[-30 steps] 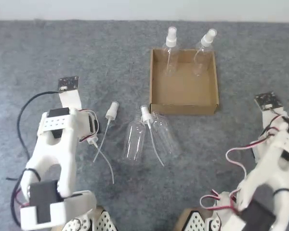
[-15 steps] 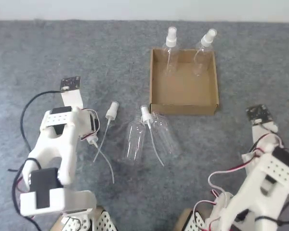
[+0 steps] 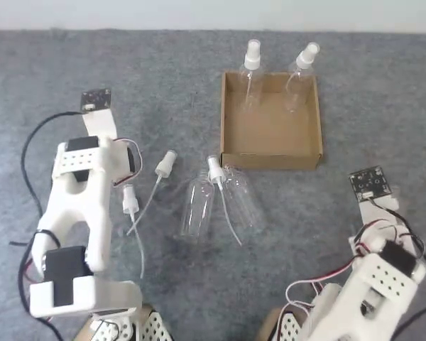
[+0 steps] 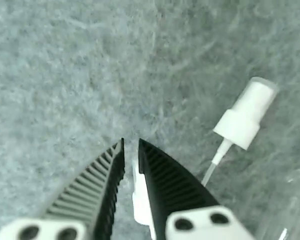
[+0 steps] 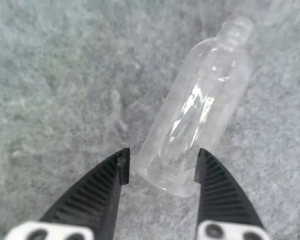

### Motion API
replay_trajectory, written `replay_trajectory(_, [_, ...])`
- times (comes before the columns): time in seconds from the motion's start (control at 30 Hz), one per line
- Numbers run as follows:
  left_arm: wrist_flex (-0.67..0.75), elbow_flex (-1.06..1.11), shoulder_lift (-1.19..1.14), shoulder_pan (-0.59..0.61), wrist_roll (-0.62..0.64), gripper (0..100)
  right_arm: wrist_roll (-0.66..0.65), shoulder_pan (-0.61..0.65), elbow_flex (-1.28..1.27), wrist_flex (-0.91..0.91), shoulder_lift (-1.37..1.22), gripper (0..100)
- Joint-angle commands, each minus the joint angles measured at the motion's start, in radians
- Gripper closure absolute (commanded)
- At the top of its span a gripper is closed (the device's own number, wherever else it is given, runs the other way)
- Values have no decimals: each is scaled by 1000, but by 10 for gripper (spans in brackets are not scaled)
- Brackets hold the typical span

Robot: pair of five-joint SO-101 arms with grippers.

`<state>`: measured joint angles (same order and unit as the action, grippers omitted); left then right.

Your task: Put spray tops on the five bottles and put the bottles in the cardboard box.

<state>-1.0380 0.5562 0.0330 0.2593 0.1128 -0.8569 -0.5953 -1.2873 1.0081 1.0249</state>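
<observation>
left pincer [image 4: 130,145]: left of centre in the high view, pressed nearly together above a spray top [image 3: 130,201] lying on the bench. Its dip tube [image 3: 140,252] points toward the lower frame.
loose spray top [image 3: 165,165]: on the bench [image 3: 71,71], just right of the one under the left pincer.
bare bottles [image 3: 197,206]: two lie side by side at centre, with a third spray top [image 3: 214,170] between their necks.
cardboard box [image 3: 270,160]: upper centre-right, with two capped bottles [image 3: 252,78] at its far wall.
right pincer [image 5: 162,152]: lower right, spread, its jaws either side of the base of a lone bottle [image 5: 200,100] lying flat.
step, as I judge it: mating top to bottle. Close the right pincer on the bottle's body, leaving the neck free, and stand it upright. Grip the top, lead with the tube tip, keep the top in line with the neck, then seat it without crushing the clear wall.
</observation>
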Motion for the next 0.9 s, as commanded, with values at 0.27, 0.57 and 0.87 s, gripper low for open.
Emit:
replay_trajectory(0.27, [-180,-71,11,-26,-95,826,-5,5,-20,2,81,766])
replay_trajectory(0.57, [-69,104,121,-103,-86,827,-8,1,-20,2,87,738])
replay_trajectory(0.87, [38,188,135,48,-95,827,-8,4,-25,2,90,738])
